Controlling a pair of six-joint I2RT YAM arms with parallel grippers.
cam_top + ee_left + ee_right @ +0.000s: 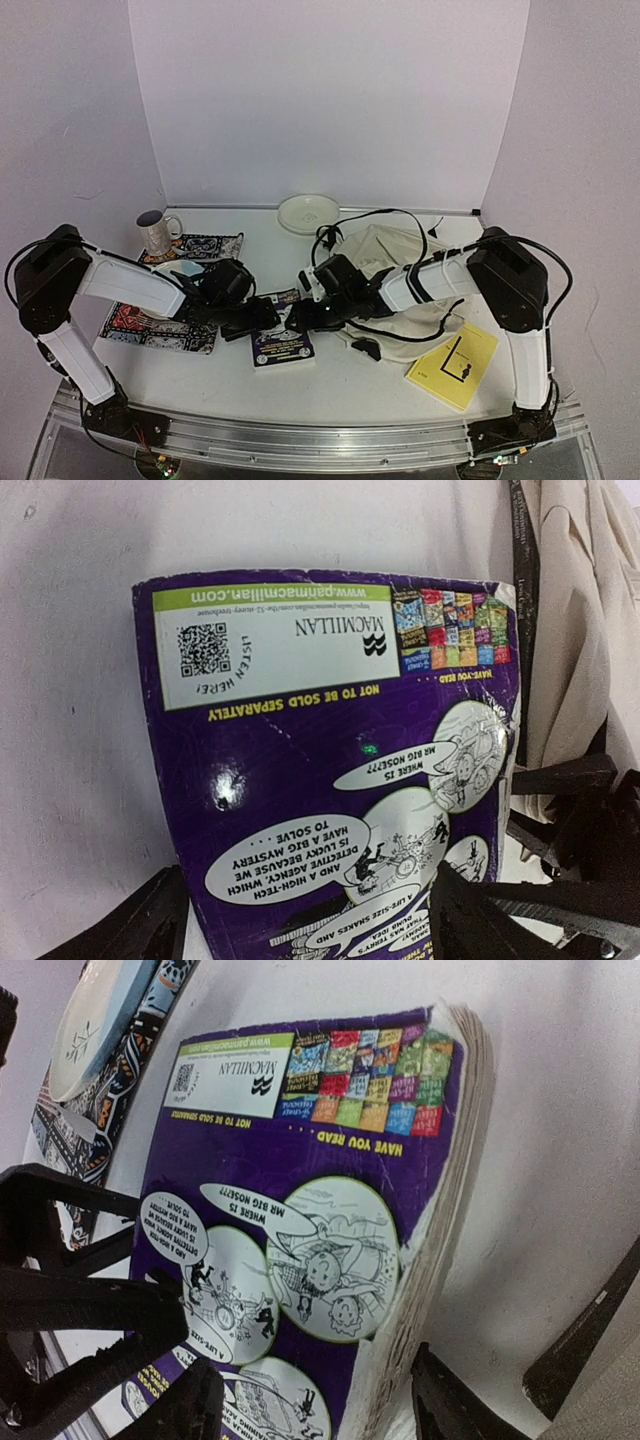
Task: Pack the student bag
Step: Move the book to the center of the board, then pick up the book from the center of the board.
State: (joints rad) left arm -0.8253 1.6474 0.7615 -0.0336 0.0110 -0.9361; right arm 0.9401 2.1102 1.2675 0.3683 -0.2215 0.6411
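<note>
Student bag [375, 248] beside right gripper [308, 306]; outside open jaws.

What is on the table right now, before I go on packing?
student bag: one, cream with black straps, right of centre
purple book: one, purple, front centre
yellow book: one, yellow, front right
plate: one, cream, back centre
mug: one, grey, back left
small dish: one, pale, left on a placemat
placemat: one, patterned, left side
left gripper: one, black, jaws apart astride the purple book
right gripper: one, black, jaws apart astride the same book
</note>
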